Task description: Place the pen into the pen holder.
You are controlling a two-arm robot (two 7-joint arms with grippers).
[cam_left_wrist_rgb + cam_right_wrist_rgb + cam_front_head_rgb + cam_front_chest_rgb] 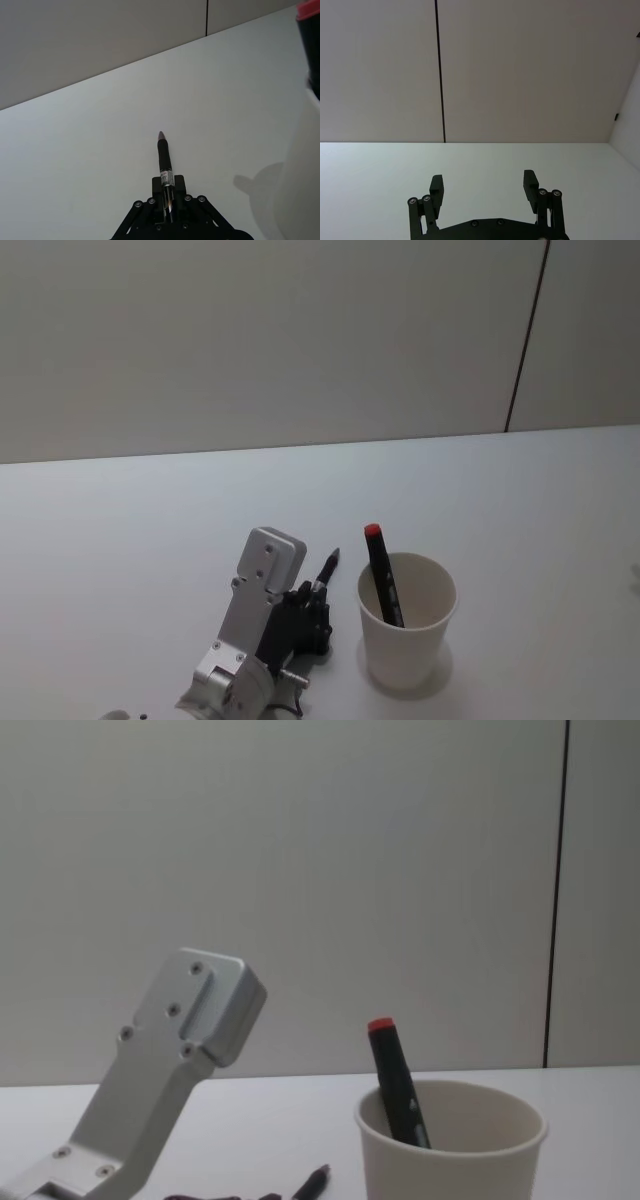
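Head view, lower centre: the left claw (316, 608) is closed on a black pen (328, 571), gripping it near its middle so that only the front part sticks out ahead, tip pointing up-frame. The cup (402, 658) stands just beside it to the right on the white bench (140, 540). A red-capped marker (382, 582) already leans inside the cup against its left wall. In the left wrist view the pen (164, 155) runs straight out from between the closed fingers, with the cup's wall (302, 180) at the right edge. The right claw (484, 179) hangs wide open and holds nothing, away from the work.

Risks, as I judge them:
- **Too low.** In the chest view the pen tip (314, 1181) sits below the cup rim (450, 1120). A sideways move without a lift would drive the pen into the wall and push or tip the paper cup.
- **Marker in the way.** The marker leans on the side nearest the claw. A pen coming in over that edge could strike it, stop short, or lever the cup over.
- **Overhang.** Held near its middle, the pen could pivot in the grip on any contact.
- **Early release.** If the pen is let go before the tip is inside the rim, it would drop onto the bench and roll.
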